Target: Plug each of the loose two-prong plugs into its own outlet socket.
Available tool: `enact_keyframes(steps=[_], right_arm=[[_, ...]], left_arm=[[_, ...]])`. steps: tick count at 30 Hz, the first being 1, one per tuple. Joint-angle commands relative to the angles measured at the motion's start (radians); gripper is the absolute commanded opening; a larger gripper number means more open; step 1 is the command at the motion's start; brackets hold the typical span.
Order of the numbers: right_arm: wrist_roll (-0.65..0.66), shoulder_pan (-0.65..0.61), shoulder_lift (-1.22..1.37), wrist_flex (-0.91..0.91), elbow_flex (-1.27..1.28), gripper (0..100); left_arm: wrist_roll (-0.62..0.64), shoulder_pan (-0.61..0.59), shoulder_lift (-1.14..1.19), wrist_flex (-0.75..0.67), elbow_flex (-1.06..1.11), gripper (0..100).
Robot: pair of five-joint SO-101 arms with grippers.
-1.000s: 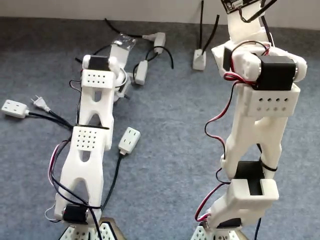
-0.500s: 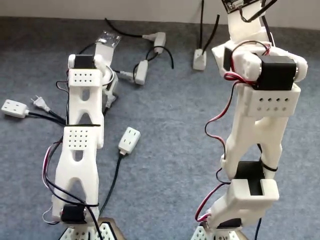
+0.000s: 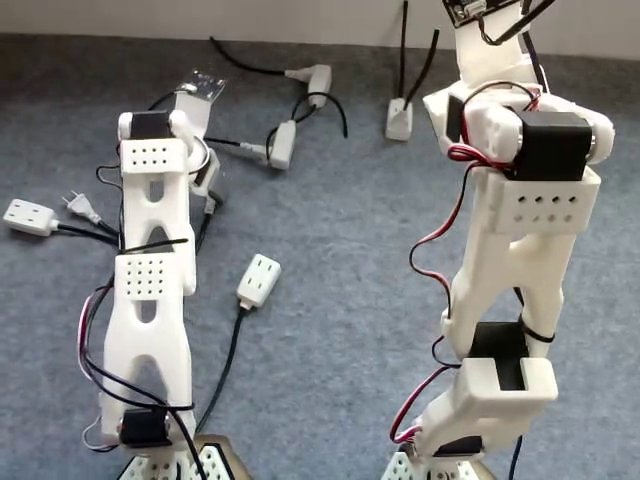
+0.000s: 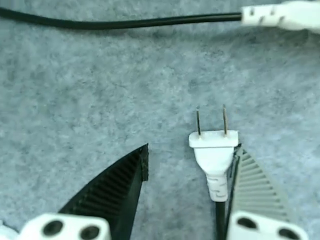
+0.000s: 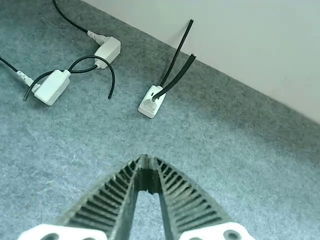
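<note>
My left gripper [image 4: 192, 150] is open, low over the grey carpet. A white two-prong plug [image 4: 214, 150] lies between its fingers, against the pale finger [image 4: 252, 180] and well apart from the black one [image 4: 125, 185], prongs pointing away from the wrist. In the high view the left arm [image 3: 150, 280] stretches toward the back left. Another loose plug [image 3: 78, 205] lies at the far left beside a white socket [image 3: 28, 217]. A third socket [image 3: 258, 280] lies mid-table. My right gripper [image 5: 146, 162] is shut and empty, held high on the raised right arm [image 3: 520, 200].
At the back lie more white sockets: one [image 3: 283, 145] with a cord end [image 4: 280, 15] at it, another [image 3: 318, 80] behind it, and one [image 5: 151, 102] with two black cords by the wall. Black cables trail around the left arm.
The left arm has swung leftward over the carpet, carrying its gripper away from the back sockets. The right arm has stayed still.
</note>
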Motion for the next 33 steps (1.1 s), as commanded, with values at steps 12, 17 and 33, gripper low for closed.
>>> enact_keyframes(steps=[12,17,33], right_arm=[[0.006,0.008,-0.007,0.002,-0.036,0.6],[0.006,0.008,-0.007,0.002,-0.036,0.6],[0.006,0.008,-0.007,0.002,-0.036,0.6]], left_arm=[[-0.011,-0.088,-0.070,-0.035,-0.048,26],[-0.003,-0.096,-0.105,-0.034,-0.054,26],[0.169,-0.116,-0.079,-0.031,-0.053,26]])
